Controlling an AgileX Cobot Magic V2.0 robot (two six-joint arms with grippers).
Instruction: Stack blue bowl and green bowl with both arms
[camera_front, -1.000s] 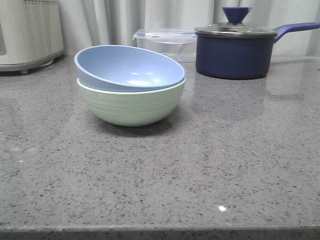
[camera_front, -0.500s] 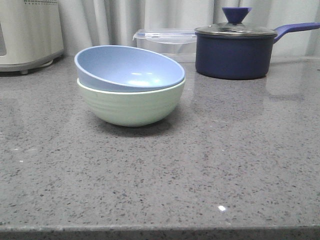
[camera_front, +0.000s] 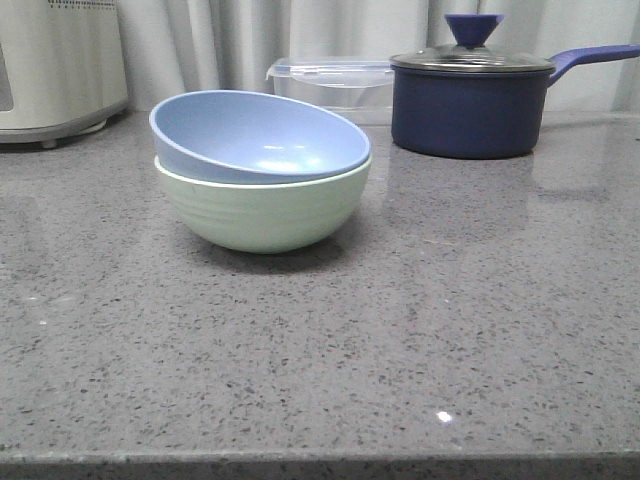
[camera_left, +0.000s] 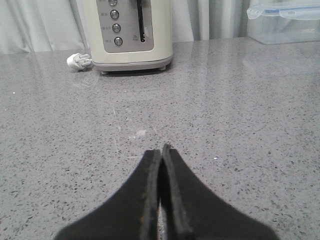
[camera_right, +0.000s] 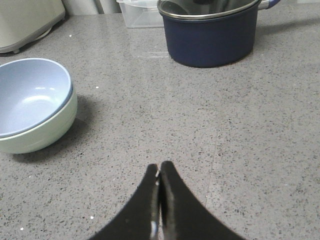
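The blue bowl sits nested, slightly tilted, inside the green bowl on the grey countertop; the right wrist view shows the same blue bowl inside the green bowl. Neither arm appears in the front view. My right gripper is shut with nothing in it, hanging over bare counter well apart from the bowls. In the left wrist view my left gripper is shut and empty over bare counter, and the bowls do not show there.
A dark navy lidded saucepan with a blue handle stands at the back right. A clear plastic container is behind the bowls. A cream toaster stands at the back left, its white plug beside it.
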